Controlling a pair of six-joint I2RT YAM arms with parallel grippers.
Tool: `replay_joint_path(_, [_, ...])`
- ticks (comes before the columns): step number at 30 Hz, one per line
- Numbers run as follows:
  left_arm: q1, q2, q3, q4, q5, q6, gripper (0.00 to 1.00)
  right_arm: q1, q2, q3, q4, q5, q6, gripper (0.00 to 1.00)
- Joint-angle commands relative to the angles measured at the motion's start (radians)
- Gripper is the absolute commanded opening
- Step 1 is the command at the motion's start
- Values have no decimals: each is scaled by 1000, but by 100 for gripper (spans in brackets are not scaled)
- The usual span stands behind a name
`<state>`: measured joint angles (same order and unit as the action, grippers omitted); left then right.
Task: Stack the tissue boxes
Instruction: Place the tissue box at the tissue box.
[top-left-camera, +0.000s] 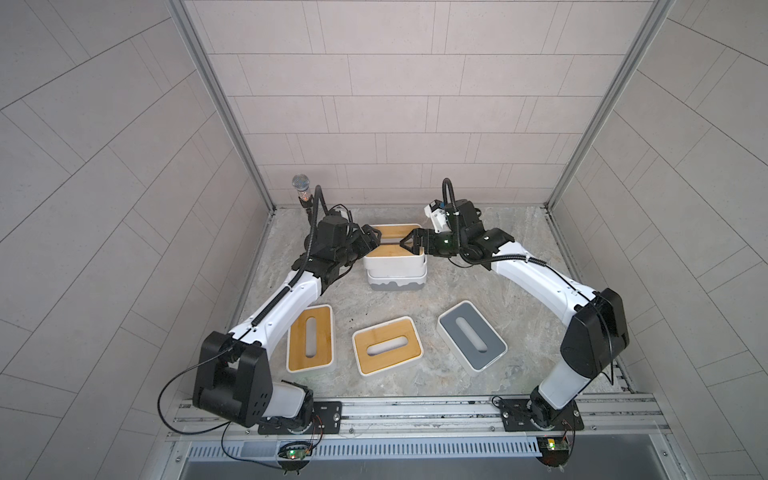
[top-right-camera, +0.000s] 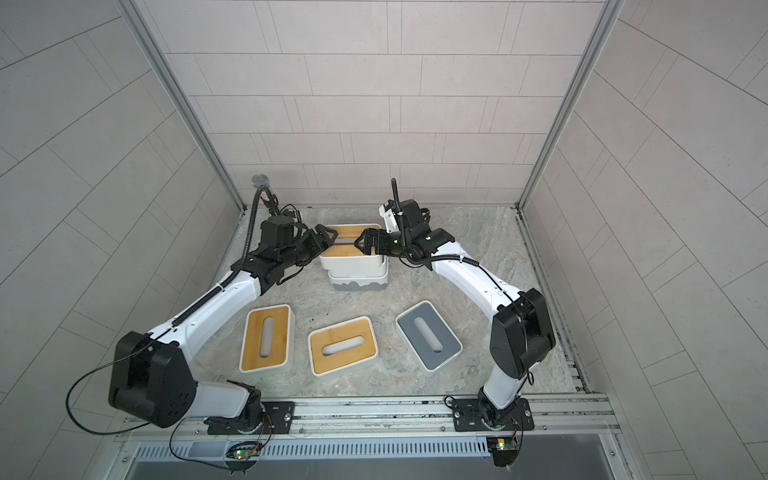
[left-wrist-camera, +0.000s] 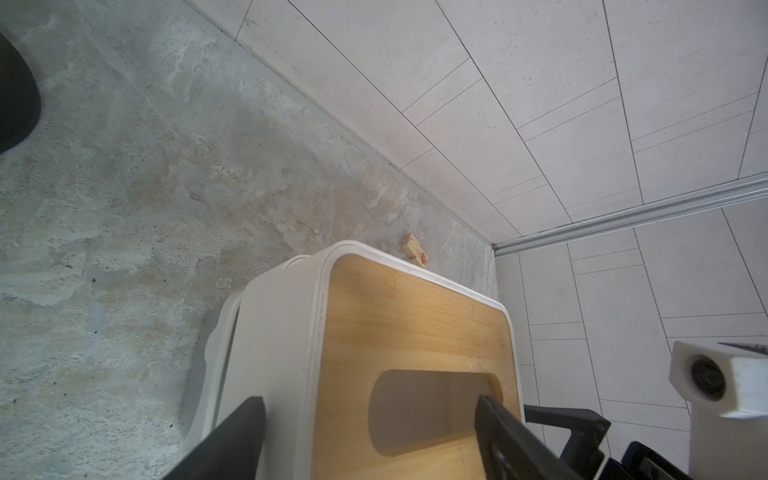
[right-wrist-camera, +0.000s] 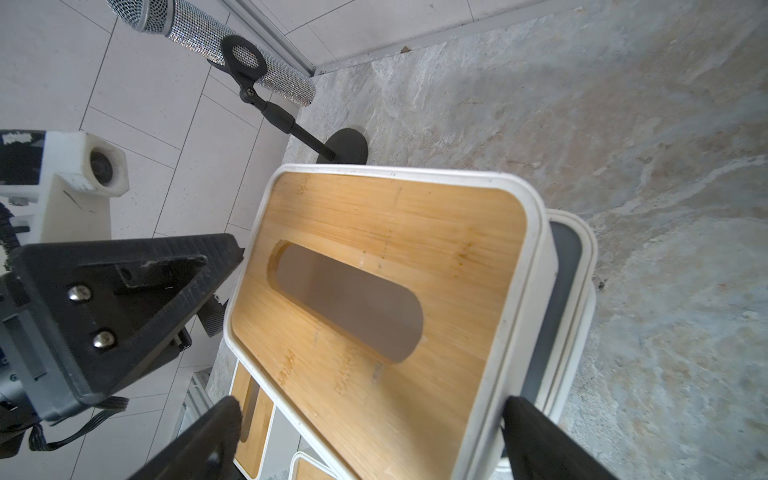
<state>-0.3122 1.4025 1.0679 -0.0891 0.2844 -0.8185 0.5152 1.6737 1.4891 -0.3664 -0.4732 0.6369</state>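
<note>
A three-box stack stands at the back centre. A bamboo-topped tissue box (top-left-camera: 395, 266) (top-right-camera: 351, 266) (left-wrist-camera: 415, 316) (right-wrist-camera: 374, 216) lies on top, shifted a little off the grey-topped box (right-wrist-camera: 565, 257) beneath. The lowest box has a grey wavy base (top-left-camera: 397, 286). My left gripper (top-left-camera: 375, 239) (left-wrist-camera: 368, 399) is open at the top box's left end, fingertips just off its end wall. Open too, my right gripper (top-left-camera: 407, 244) (right-wrist-camera: 371, 400) straddles the right end without clamping. Two bamboo-topped boxes (top-left-camera: 297, 345) (top-left-camera: 386, 358) and a grey-topped one (top-left-camera: 459, 338) lie loose in front.
A microphone on a stand (top-left-camera: 301, 187) (right-wrist-camera: 232, 41) occupies the back left corner. A small wooden block (left-wrist-camera: 414, 249) lies by the back wall, behind the stack. Tiled walls close three sides, and the metal rail (top-left-camera: 415, 409) with both arm bases runs along the front.
</note>
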Motion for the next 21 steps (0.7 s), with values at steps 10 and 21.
replay_joint_path(10, [-36,46,67,33,49,41,85,10,-1,50,11,-24,-16,99])
replay_joint_path(21, [-47,68,96,25,38,74,85,10,-3,31,20,-10,-19,99])
